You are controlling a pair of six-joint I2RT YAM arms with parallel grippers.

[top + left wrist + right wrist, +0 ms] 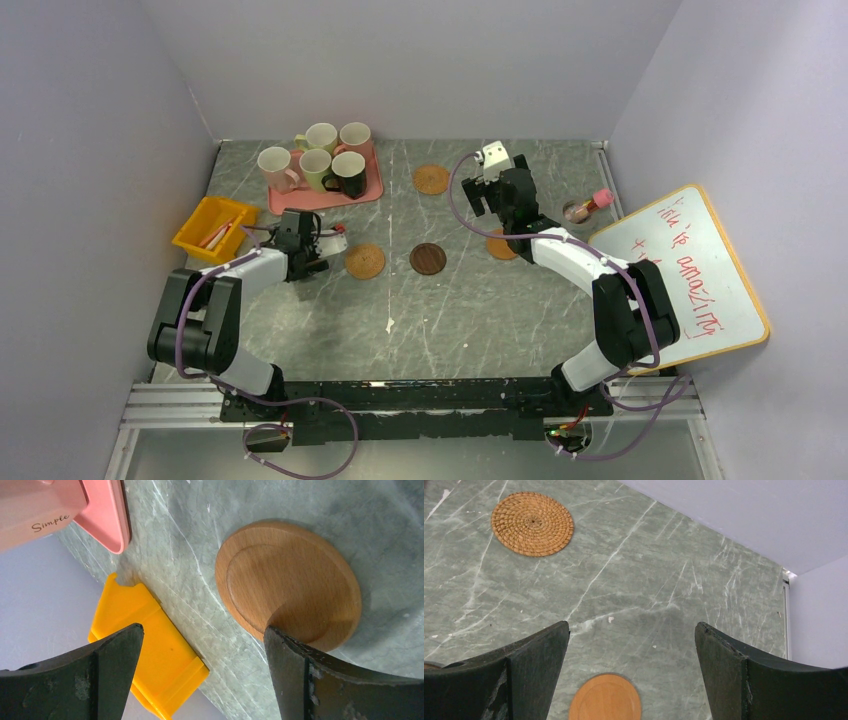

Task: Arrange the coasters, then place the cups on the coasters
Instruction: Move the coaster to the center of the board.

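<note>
1. Left gripper [202,635]: I log its jaws spread wide, holding nothing. It hangs just off the near edge of the pink tray [300,200].
2. Wooden coaster [287,582]: flat on the table beside that gripper, on the near side of the tray. One fingertip overlaps its rim in my wrist view, and I cannot tell whether they touch.
3. Right gripper [631,630]: jaws likewise wide apart and empty, raised over the table well to the right of the tray.
4. Orange coaster [605,697]: below that gripper, farthest right of the tray, partly hidden by the arm from above.
5. Woven coaster [431,179]: just right of the tray, level with it.
6. Dark coaster [428,258]: right of the tray and nearer me, to the right of the wooden one.
7. Cups [316,165]: five, all upright on the tray, none on a coaster.
8. Yellow bin [215,228]: left of the tray's near corner.
</note>
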